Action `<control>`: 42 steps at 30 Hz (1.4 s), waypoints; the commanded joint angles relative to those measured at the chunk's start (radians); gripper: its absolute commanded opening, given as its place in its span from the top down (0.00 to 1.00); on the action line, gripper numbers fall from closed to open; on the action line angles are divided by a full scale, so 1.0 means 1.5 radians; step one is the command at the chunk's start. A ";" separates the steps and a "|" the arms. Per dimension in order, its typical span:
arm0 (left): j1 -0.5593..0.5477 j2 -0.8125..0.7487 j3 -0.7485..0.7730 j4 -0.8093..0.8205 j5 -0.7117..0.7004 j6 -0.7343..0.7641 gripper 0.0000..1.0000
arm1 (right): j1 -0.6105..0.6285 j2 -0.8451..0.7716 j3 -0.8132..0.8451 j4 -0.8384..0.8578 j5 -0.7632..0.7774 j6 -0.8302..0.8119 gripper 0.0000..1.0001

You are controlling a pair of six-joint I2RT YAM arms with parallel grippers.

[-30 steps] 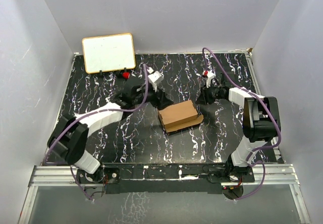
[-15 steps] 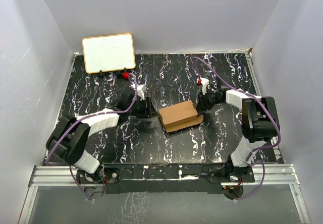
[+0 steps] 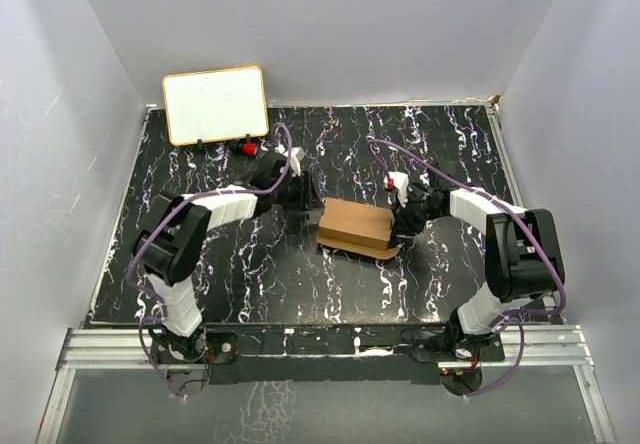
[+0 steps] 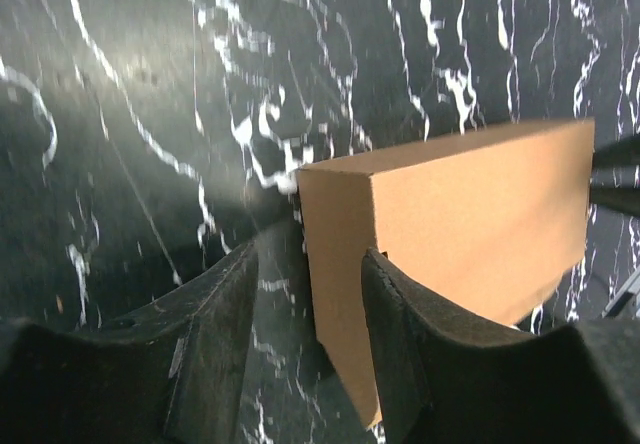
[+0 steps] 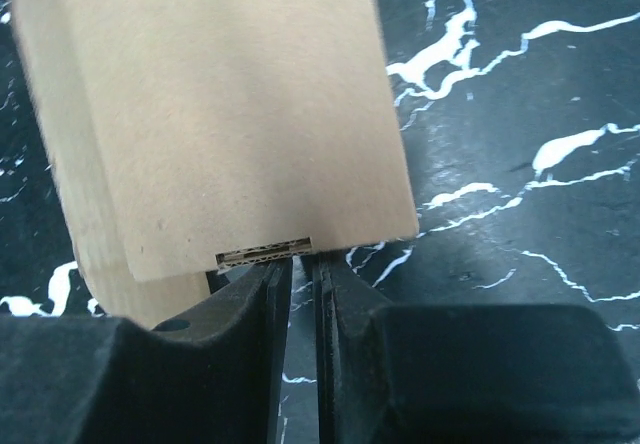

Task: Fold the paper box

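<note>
White board (image 3: pixel 215 104) leans at the far-left corner of the desk (image 3: pixel 250 269), with a small red item (image 3: pixel 245 147) at its foot. Left gripper (image 4: pixel 312 260): jaws spread, straddling the left end corner of the paper box (image 3: pixel 355 222). One finger (image 4: pixel 400 344) sits against the box's long side. The other (image 4: pixel 215 344) stands off it with a gap. Box is a closed brown carton lying flat mid-desk between both arms. One flap (image 3: pixel 385 251) pokes out at the near-right edge. Right gripper (image 5: pixel 302 264): jaws nearly pressed together, only a thin slit. Tips butt against the right end edge, with no cardboard visible in the slit.
</note>
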 commanded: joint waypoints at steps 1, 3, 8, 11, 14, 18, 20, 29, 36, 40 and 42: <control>-0.005 0.057 0.087 0.008 0.074 0.034 0.55 | 0.020 -0.041 -0.005 0.012 -0.098 -0.073 0.78; -0.002 0.075 0.112 0.009 0.092 0.047 0.54 | 0.019 -0.041 0.000 0.012 -0.086 -0.070 0.77; 0.017 0.035 0.122 0.000 0.085 0.156 0.50 | 0.005 -0.036 0.023 -0.022 -0.079 -0.084 0.74; 0.038 -0.040 0.087 0.026 0.083 0.250 0.46 | -0.012 -0.046 0.027 -0.052 -0.097 -0.121 0.72; 0.039 -0.134 0.015 0.120 0.111 0.355 0.29 | -0.022 -0.054 0.034 -0.105 -0.107 -0.176 0.70; 0.039 -0.218 -0.103 0.294 0.235 0.480 0.06 | -0.025 -0.056 0.046 -0.176 -0.140 -0.256 0.68; 0.038 -0.230 -0.122 0.299 0.322 0.548 0.06 | -0.024 -0.052 0.055 -0.206 -0.154 -0.298 0.67; -0.048 -0.279 -0.153 0.077 0.340 0.816 0.05 | -0.111 -0.052 0.120 -0.261 -0.171 -0.299 0.67; -0.128 -0.310 -0.192 0.065 0.219 0.891 0.05 | -0.128 -0.083 0.082 0.093 -0.028 0.087 0.80; -0.138 -0.318 -0.213 0.099 0.207 0.860 0.06 | -0.080 -0.028 0.109 0.109 0.042 0.138 0.88; -0.139 -0.320 -0.218 0.113 0.203 0.818 0.06 | -0.063 0.001 0.122 0.085 0.043 0.135 0.89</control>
